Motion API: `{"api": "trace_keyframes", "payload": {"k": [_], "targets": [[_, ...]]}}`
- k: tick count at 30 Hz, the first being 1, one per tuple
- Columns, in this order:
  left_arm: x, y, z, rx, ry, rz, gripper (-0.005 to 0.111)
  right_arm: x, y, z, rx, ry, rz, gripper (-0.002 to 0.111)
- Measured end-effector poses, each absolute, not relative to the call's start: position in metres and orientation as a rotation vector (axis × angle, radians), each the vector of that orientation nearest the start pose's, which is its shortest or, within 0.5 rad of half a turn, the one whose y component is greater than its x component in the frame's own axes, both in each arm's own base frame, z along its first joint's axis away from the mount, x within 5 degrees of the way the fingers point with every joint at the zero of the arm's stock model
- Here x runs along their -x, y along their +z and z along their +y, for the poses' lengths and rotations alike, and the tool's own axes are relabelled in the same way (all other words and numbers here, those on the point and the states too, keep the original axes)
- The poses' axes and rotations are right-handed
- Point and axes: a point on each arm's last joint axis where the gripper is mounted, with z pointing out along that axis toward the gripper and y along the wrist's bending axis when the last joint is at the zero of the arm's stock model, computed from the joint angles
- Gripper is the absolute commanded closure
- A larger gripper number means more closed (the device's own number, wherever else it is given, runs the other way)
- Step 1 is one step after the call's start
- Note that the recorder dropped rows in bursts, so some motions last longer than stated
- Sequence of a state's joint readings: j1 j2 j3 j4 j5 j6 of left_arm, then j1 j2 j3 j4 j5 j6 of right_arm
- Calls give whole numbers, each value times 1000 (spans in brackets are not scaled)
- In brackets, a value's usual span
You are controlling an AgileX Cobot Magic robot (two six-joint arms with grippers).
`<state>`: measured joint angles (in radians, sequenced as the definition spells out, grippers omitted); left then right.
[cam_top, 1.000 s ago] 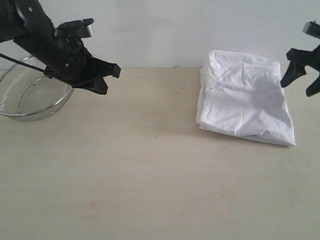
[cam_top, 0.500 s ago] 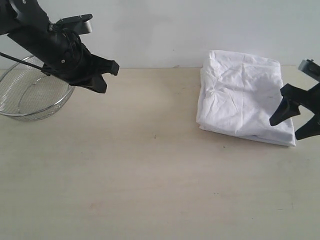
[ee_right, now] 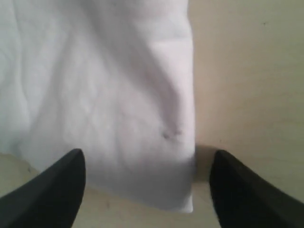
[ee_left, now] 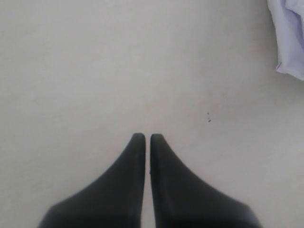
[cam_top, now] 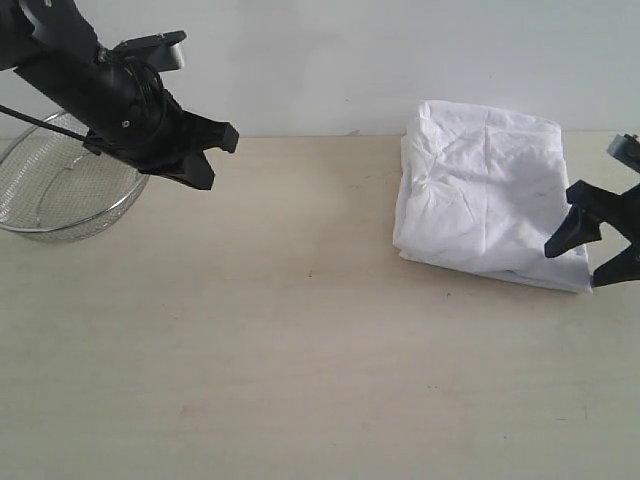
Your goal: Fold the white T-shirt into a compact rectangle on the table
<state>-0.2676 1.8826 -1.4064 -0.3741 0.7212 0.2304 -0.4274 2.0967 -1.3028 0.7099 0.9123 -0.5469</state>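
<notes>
Right fingers [cam_top: 562, 240] spread wide at the near right corner of the white T-shirt [cam_top: 485, 195], one tip over the cloth, other just off its edge, nothing pinched. Left fingers [ee_left: 137, 161] pressed together, empty, above worktop [cam_top: 300, 350] nr mesh bowl [cam_top: 60, 190]. Shirt lies folded, wrinkled, back right of worktop.

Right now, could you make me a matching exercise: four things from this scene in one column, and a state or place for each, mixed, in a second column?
Column one
1. white T-shirt
2. mesh bowl
3. left gripper
4. right gripper

Column two
a. open, at the T-shirt's near corner
b. shut, above bare table
c. folded, on the right side
d. at the far left

Pairs: 1-c, 2-d, 3-b, 4-a
</notes>
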Motion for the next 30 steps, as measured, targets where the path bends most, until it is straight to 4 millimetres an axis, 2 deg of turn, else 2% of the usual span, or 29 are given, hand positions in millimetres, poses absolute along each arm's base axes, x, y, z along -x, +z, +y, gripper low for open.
{"api": "trace_keyframes", "payload": {"k": [2,4,5,14,30], "targets": [[-385,227,-128,-362,-430,2636,102,-373,122,-116,-493,764,2777,43],[-385,228,-129,-360,-433,2636,102,-375,120,-115,-497,796,2754,57],[-385,228,-129,-360,-433,2636,102,-376,118,-114,-489,800,2756,67],[-385,228,-129,-363,-432,2635,102,-378,116,-109,-465,794,2760,109],[-385,228,-129,-360,-436,2635,102,-397,147,-123,-259,657,2803,108]]}}
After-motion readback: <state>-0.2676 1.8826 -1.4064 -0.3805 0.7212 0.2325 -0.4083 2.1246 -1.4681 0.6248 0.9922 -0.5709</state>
